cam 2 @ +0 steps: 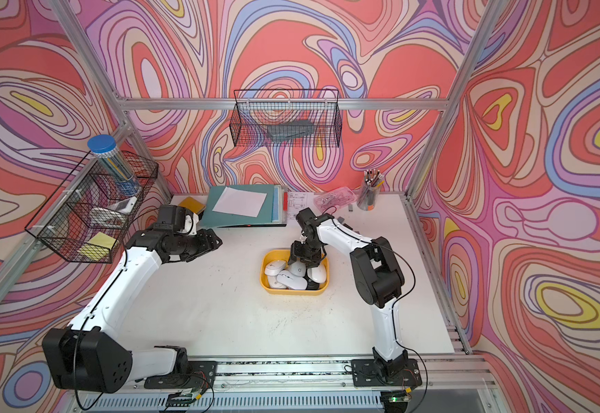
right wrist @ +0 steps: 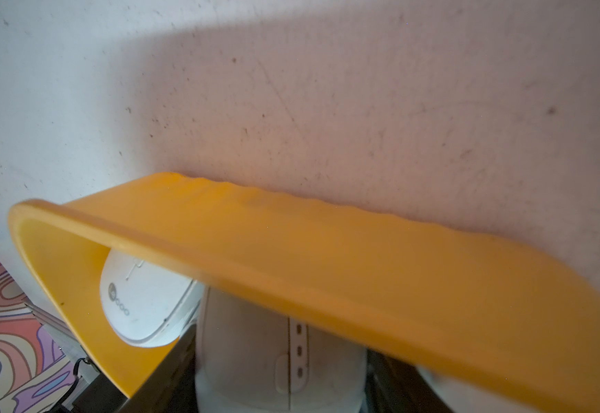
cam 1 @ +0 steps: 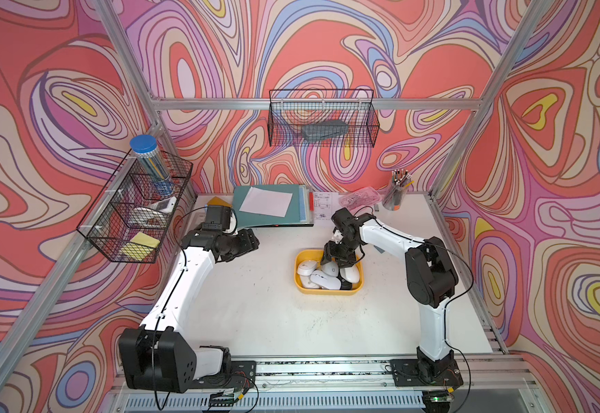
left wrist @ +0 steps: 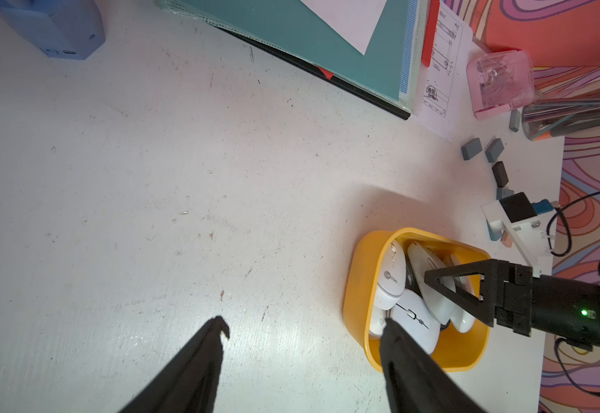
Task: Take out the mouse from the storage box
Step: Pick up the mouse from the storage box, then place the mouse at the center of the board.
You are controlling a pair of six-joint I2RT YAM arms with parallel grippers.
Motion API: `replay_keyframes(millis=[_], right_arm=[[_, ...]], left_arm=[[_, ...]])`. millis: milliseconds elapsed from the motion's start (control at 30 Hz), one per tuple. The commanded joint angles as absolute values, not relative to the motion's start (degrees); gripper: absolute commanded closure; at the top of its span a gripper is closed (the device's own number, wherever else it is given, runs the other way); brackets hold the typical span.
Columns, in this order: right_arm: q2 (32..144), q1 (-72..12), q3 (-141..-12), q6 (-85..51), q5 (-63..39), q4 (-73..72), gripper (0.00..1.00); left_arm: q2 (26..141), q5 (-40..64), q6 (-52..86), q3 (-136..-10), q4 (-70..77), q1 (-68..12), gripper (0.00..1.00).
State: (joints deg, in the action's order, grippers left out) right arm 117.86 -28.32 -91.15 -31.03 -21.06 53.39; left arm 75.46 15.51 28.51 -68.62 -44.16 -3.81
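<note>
**A:** Where is the mouse relative to the gripper?

**B:** Between its fingers. The right gripper (cam 1: 330,262) reaches down into the far part of the box (cam 1: 327,290) and is clamped on a white mouse (right wrist: 277,343), with a finger against each side. The mouse sits inside the box, and in the right wrist view the rim crosses in front of it.

**A:** Is it crowded in there?

**B:** Yes. Other mice (cam 1: 305,269) lie packed on its left and toward the box's near wall, touching one another.

**A:** And outside the box?

**B:** There is bare worktop (cam 1: 255,314) left of the box and along its near side. Folders (cam 1: 269,211) lie beyond its far left corner, apart from it. The left gripper (left wrist: 303,323) hangs well left of the box, fingers apart, holding nothing.
</note>
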Motion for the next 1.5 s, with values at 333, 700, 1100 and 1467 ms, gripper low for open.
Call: replay_keyframes(millis=[333,700,1100,1467], right_arm=[[113.1,-30.6,-95.1,-31.5,-16.0,55.6,0.53],[106.2,-30.0,-92.4,-31.6,4.9,59.1,0.56],[96.4,-22.8,-79.7,-35.1,10.6,59.5,0.56],[96.3,-17.0,-66.5,-36.4,10.5,54.1,0.56]], left_arm=[[75.5,16.5,28.5,-68.1,-43.2,-3.6,0.27],[75.2,17.0,28.7,-67.8,-42.8,-3.6,0.27],[74.8,18.0,28.8,-67.6,-42.3,-3.6,0.27],[75.1,18.3,28.8,-67.6,-42.2,-3.6,0.27]])
